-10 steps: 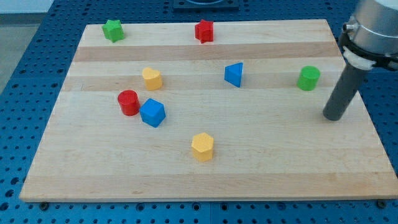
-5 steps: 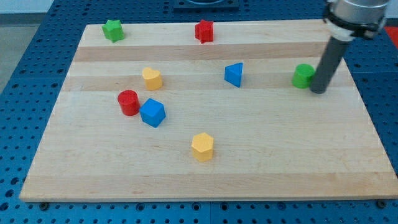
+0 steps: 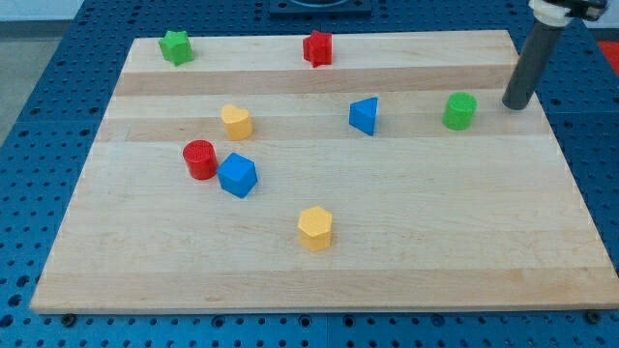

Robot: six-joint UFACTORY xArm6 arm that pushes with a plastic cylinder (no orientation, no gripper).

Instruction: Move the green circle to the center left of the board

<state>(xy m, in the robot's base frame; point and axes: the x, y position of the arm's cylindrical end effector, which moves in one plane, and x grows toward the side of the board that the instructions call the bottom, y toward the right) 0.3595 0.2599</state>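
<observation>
The green circle (image 3: 459, 111) is a short green cylinder standing on the wooden board (image 3: 319, 280) at the view's right, in the upper half. My tip (image 3: 515, 104) is to the right of the green circle and slightly higher in the view, with a clear gap between them. The rod rises from the tip toward the view's top right corner.
A green star (image 3: 175, 46) and a red star (image 3: 317, 47) sit near the board's top edge. A blue triangular block (image 3: 364, 115), a yellow heart-like block (image 3: 236, 122), a red cylinder (image 3: 199, 159), a blue cube (image 3: 237, 175) and a yellow hexagon (image 3: 314, 228) lie across the middle and left.
My tip swept up to the green circle's right side and pushed it a little to the left. It has since drawn back up and to the right, away from the block.
</observation>
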